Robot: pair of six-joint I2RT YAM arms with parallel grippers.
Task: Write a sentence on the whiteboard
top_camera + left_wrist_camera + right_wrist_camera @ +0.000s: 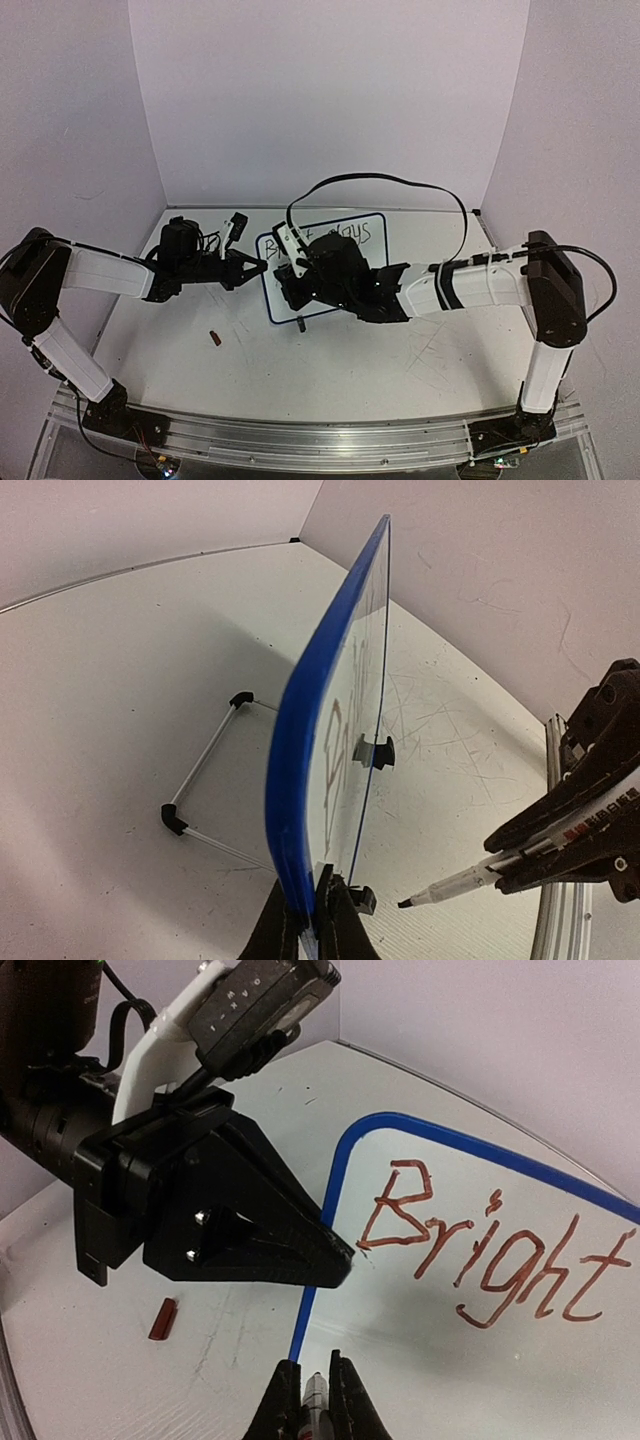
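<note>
In the top view, the left arm (pixel 110 272) is extended rightward, low over the table (pixel 330 370). The left gripper (pixel 258 268) is clamped on the left rim of the whiteboard (pixel 372 243), which is set mid-table. The right arm (pixel 470 285) is reached in from the right, with the right gripper (pixel 295 298) angled down before the board's face. The sentence (pixel 356 233) is partly covered by that arm; "days" is legible. A small cap (pixel 214 338) is seen left of the board. In the left wrist view, the board is shown edge-on, propped on a wire stand (pixel 205 770), its blue rim pinched between the fingers (pixel 345 920). A marker (pixel 465 882) is gripped tightly by the right gripper, its tip apart from the board. In the right wrist view, "Bright" is written in reddish-brown strokes beside the rim.
</note>
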